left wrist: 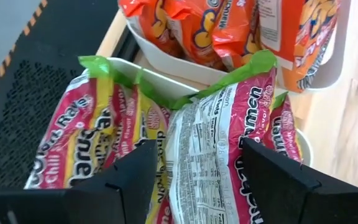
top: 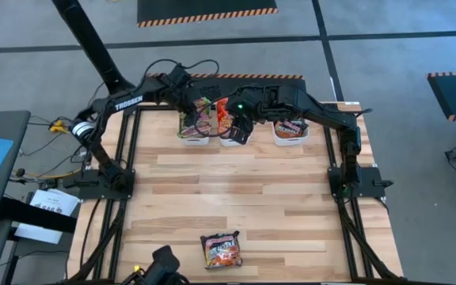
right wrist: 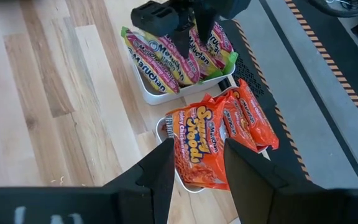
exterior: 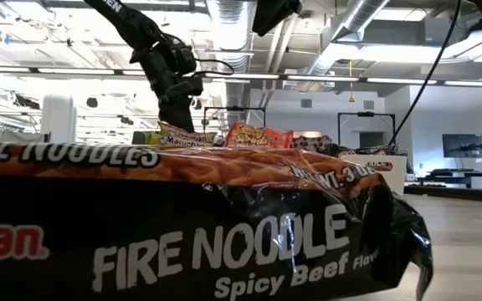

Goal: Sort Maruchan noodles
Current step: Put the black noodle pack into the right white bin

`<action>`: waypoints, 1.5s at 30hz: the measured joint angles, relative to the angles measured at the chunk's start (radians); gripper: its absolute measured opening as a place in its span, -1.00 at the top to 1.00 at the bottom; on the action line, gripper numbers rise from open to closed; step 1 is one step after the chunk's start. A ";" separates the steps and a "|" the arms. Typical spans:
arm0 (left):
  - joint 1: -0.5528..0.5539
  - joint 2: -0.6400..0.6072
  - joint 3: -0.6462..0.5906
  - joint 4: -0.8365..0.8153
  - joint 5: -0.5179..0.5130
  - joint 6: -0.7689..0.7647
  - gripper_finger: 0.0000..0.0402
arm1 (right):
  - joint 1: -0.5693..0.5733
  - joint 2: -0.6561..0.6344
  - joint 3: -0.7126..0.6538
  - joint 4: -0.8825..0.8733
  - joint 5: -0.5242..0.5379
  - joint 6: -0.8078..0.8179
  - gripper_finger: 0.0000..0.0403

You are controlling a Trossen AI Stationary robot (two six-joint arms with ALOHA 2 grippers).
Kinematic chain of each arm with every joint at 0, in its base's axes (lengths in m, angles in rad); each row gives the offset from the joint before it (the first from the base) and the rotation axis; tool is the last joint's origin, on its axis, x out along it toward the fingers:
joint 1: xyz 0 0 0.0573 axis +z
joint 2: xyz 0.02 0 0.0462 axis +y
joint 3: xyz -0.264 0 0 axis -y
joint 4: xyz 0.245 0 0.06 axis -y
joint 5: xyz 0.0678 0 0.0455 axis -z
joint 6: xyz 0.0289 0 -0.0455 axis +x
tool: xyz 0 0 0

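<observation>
Three white bins stand along the table's far edge. The left bin (top: 194, 140) holds green-yellow packets (right wrist: 173, 59), the middle bin (top: 232, 143) red-orange packets (right wrist: 219, 130), and the right bin (top: 290, 142) dark packets. One black-orange packet (top: 222, 249) lies flat by the near edge. My left gripper (left wrist: 197, 143) is open and low in the left bin, a finger on each side of an upright green-yellow packet (left wrist: 213, 124). My right gripper (right wrist: 197, 146) is open and raised above the middle bin, touching nothing. My left gripper comes down from above, with its fingers (left wrist: 135, 180) flanking the two side edges of the upright green-yellow packet (left wrist: 185, 143). That packet stands in the left bin among the others. I cannot tell whether the fingers touch it.
The black-orange packet (exterior: 224, 234) fills the low view close to the camera. Bare wooden tabletop (top: 244, 190) stretches between the bins and this packet. Black frame rails run along the table's left and right sides, and both arms crowd together over the bins.
</observation>
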 joint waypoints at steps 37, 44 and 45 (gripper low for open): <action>0.017 -0.100 0.189 -0.232 0.395 -0.311 -0.08 | 0.000 -0.001 0.000 -0.259 -0.003 0.069 0.19; -0.013 -0.234 0.189 -0.237 0.425 -0.376 -0.08 | 0.002 -0.077 -0.020 -0.264 -0.004 0.056 0.19; -0.024 -0.257 0.189 -0.236 0.418 -0.377 -0.08 | 0.004 -0.091 -0.029 -0.264 -0.004 0.059 0.19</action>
